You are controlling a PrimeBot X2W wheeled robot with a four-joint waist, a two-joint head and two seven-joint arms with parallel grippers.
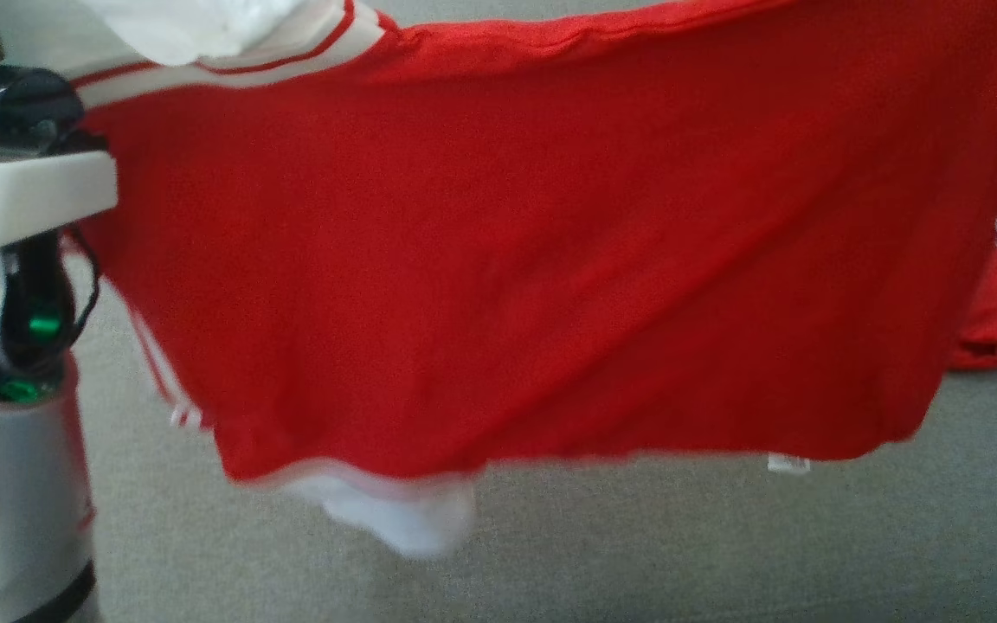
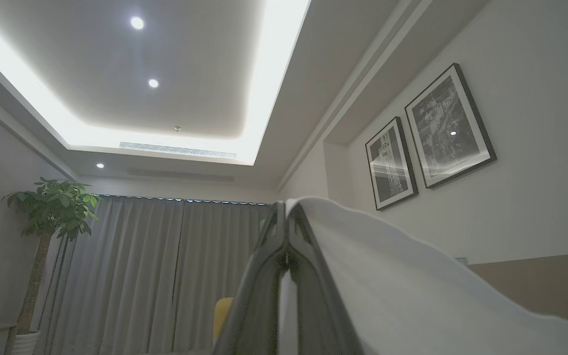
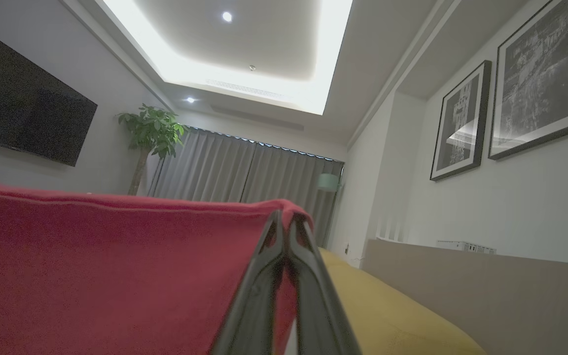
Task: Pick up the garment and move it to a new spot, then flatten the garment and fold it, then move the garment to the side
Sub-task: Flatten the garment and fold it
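The red jersey (image 1: 498, 260) hung stretched in the air above the grey surface (image 1: 637, 554). The fingers of the left gripper (image 2: 285, 209) were pressed together on its white trim (image 2: 387, 276), and those of the right gripper (image 3: 286, 219) on its red hem (image 3: 116, 202). This looked like the carrying step. Next, the jersey would need lowering flat onto a new spot.

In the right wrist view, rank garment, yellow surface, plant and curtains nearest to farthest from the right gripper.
1. The garment, pinched in the right gripper.
2. The yellow surface, lower right, just beyond.
3. The plant and curtains, far end of the room; too close to call.
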